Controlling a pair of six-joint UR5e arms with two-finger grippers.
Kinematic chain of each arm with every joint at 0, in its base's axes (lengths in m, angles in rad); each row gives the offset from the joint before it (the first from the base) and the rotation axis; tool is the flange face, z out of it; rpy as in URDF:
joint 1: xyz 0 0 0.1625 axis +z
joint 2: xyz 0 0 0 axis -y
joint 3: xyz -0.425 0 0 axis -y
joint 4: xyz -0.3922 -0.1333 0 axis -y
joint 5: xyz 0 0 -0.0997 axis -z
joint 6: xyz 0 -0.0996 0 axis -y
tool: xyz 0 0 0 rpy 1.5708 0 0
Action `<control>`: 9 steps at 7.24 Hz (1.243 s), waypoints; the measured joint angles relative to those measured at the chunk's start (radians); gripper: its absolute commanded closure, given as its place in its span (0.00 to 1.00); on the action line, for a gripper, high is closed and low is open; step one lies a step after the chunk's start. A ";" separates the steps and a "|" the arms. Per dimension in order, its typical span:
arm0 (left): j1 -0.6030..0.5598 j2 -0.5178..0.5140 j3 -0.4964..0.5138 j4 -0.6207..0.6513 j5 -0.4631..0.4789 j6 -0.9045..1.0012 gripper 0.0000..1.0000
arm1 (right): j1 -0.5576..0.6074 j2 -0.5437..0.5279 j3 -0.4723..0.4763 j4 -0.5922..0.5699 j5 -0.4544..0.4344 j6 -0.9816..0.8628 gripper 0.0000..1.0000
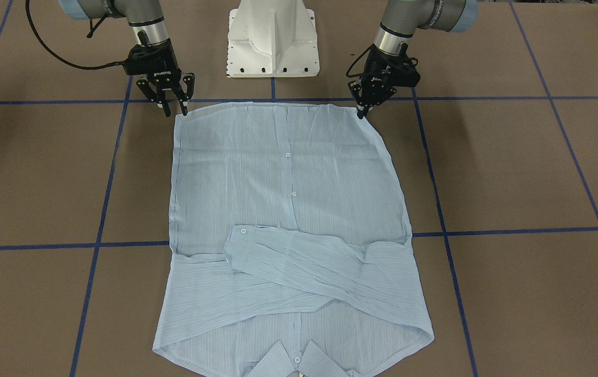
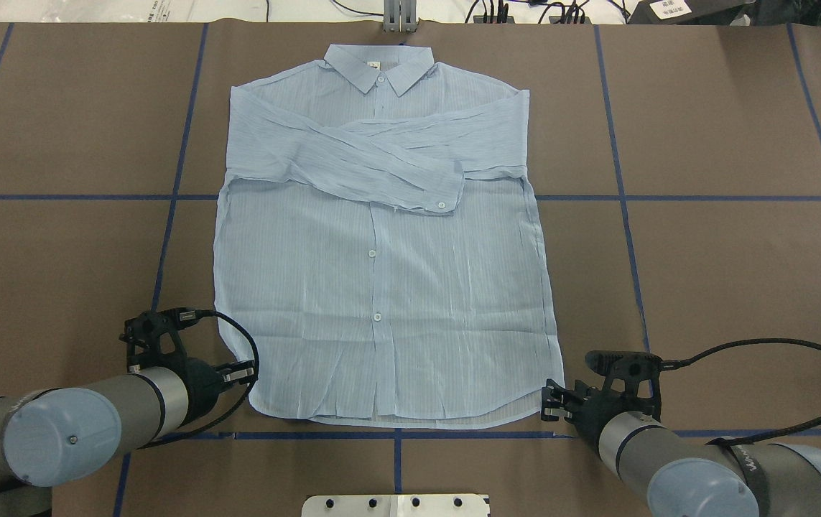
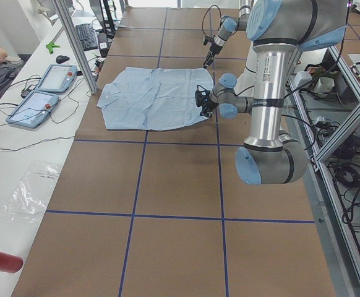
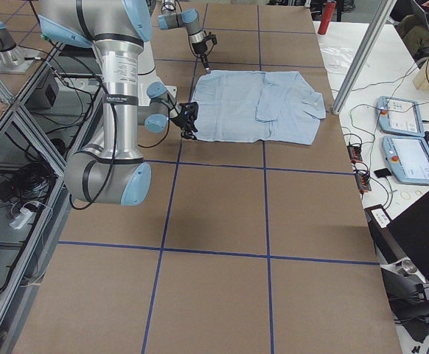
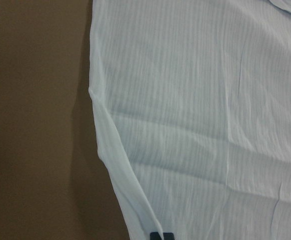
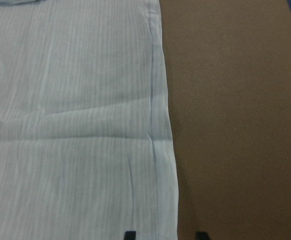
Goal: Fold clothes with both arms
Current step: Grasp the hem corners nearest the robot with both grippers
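Note:
The pale-blue striped shirt (image 2: 381, 287) lies flat on the brown table, collar at the far side, both sleeves crossed over the chest. My left gripper (image 2: 248, 373) is at the hem's left corner. In the left wrist view its fingertips (image 5: 161, 235) are pressed together on the shirt's edge (image 5: 210, 125). It looks narrow and shut in the front view (image 1: 362, 112). My right gripper (image 2: 545, 403) is at the hem's right corner. It is open in the front view (image 1: 175, 109), and its fingertips (image 6: 164, 234) straddle the shirt's side edge (image 6: 70, 125).
The white pedestal base (image 1: 272, 42) stands just behind the hem, between the arms. Blue tape lines (image 2: 625, 197) cross the table. Operator tablets (image 3: 44, 93) and cables lie on the white bench beyond the collar side.

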 measured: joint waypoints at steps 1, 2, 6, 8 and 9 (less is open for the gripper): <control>0.000 0.000 -0.002 0.000 0.000 0.000 1.00 | -0.001 0.001 -0.009 -0.002 -0.001 -0.002 0.51; 0.000 0.002 -0.005 0.000 0.000 0.000 1.00 | -0.003 0.002 -0.017 -0.003 -0.002 -0.002 0.54; -0.001 0.005 -0.010 0.000 0.000 0.001 1.00 | -0.007 0.029 -0.044 -0.006 -0.006 -0.003 0.79; -0.001 0.007 -0.010 0.000 0.000 0.001 1.00 | -0.008 0.041 -0.054 -0.007 -0.012 -0.004 1.00; -0.001 0.007 -0.010 0.000 0.000 0.001 1.00 | -0.006 0.042 -0.054 -0.009 -0.012 -0.004 1.00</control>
